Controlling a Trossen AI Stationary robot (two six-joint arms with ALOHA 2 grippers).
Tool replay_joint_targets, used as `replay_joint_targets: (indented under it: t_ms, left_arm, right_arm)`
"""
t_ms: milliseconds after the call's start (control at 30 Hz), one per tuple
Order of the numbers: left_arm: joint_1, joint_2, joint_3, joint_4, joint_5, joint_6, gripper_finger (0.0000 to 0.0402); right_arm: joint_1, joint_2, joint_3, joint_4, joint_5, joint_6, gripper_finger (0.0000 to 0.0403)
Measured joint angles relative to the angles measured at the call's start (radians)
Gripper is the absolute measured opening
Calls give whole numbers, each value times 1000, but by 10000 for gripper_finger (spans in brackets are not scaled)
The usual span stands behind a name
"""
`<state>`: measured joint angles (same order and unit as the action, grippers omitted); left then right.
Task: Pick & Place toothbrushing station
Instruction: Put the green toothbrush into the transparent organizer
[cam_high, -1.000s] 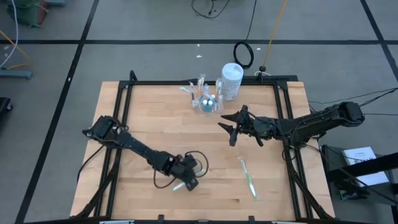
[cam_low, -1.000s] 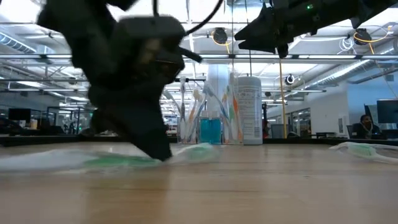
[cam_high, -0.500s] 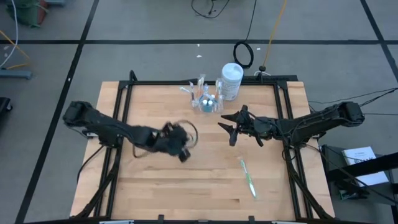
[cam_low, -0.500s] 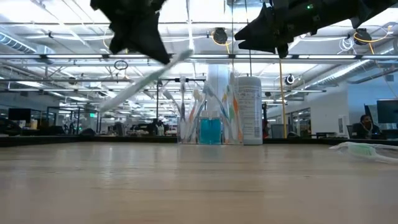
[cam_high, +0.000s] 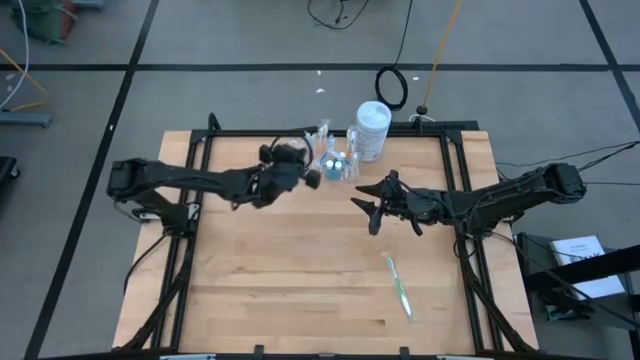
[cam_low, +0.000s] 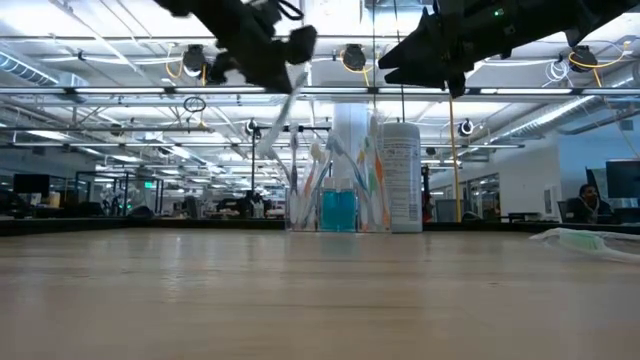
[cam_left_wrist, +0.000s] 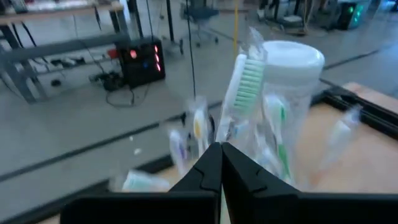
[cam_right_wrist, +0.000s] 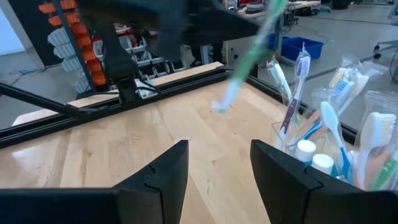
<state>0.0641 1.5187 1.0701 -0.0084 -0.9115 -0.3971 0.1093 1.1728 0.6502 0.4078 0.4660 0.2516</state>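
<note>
Open-plan robotics lab: desks, monitors (cam_low: 622, 178), ceiling trusses (cam_low: 120, 92).

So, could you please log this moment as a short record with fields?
left hand: raised beside the clear cup, shut on a wrapped green-bristled toothbrush
right hand: open, empty, hovering over the table right of the cup
clear cup: at the far table edge, holding toothbrushes and blue tubes
white canister: upright, right of the cup
loose toothbrush: lying on the table, front right

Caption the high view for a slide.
Left gripper carries a toothbrush beside the clear cup; right gripper hovers open.
</note>
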Motion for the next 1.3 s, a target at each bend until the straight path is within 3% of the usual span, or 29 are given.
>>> replay_joint_targets:
  t_ms: [267,400,567,800,1067,1300]
  left_arm:
    - [87,224,0,596,40,284,3]
    - [114,290,0,698,32,291,3]
    - [136,326,0,696,-50,318,2]
    - [163,322,0,673,-55,335,2]
    - [170,323,0,436,-20,162,4]
    - [165,323,0,220,5,128,13]
  right_arm:
    - [0,0,0,-2,0,-1,164]
    - [0,0,0,-2,0,-2,165]
    - [0,0,0,-2,0,-2,163]
    - [0,0,0,-2,0,-2,164]
    - [0,0,0,-16,0,-2,160]
    - [0,0,0,-27,0,-2,160]
